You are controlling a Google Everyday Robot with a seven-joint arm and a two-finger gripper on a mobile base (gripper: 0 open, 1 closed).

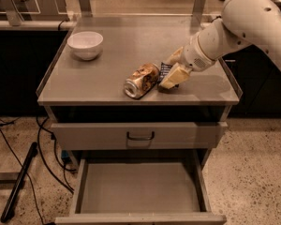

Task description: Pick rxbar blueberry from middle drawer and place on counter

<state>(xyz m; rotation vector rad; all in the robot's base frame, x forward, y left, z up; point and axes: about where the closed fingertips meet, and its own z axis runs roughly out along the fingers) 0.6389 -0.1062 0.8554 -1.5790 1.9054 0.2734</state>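
Grey counter (98, 86) carries the bar (165, 70), clamped in the gripper (166, 74) near its front right, just beside a can (141, 80) lying on its side; a white bowl (85, 44) sits well apart, drawer (139, 186) open below

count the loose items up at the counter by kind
white bowl: 1
can, on its side: 1
rxbar blueberry: 1, held in the pincer at the counter, right beside the can
total: 3
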